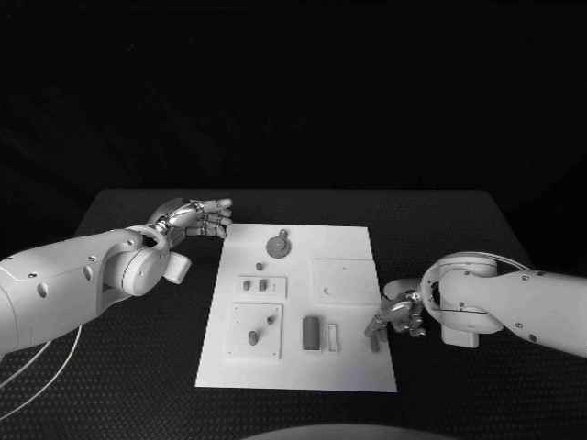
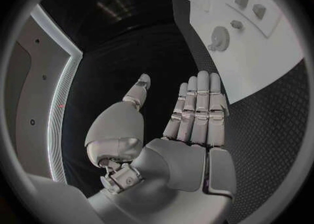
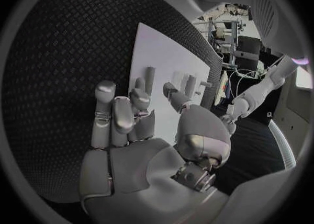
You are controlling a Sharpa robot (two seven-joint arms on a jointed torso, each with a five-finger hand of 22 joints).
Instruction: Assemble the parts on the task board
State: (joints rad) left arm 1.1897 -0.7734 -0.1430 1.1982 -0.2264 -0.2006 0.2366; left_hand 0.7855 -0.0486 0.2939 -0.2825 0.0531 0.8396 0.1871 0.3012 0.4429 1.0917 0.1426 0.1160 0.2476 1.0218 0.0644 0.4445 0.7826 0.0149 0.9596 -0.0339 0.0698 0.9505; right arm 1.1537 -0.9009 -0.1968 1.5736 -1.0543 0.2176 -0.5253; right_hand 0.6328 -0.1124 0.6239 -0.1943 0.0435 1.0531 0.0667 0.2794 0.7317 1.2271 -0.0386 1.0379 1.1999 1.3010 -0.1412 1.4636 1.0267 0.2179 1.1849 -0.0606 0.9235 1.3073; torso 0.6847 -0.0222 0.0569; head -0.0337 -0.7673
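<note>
Your left hand (image 1: 201, 218) hangs spread and empty beside the board's (image 1: 347, 247) far corner, while your right hand (image 1: 394, 318), at its near right edge, is partly open and still empty.

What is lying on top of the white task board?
On the task board lie small grey parts: a round gear-like piece, small pegs and a dark block. The right robot hand covers the board's near right edge.
</note>
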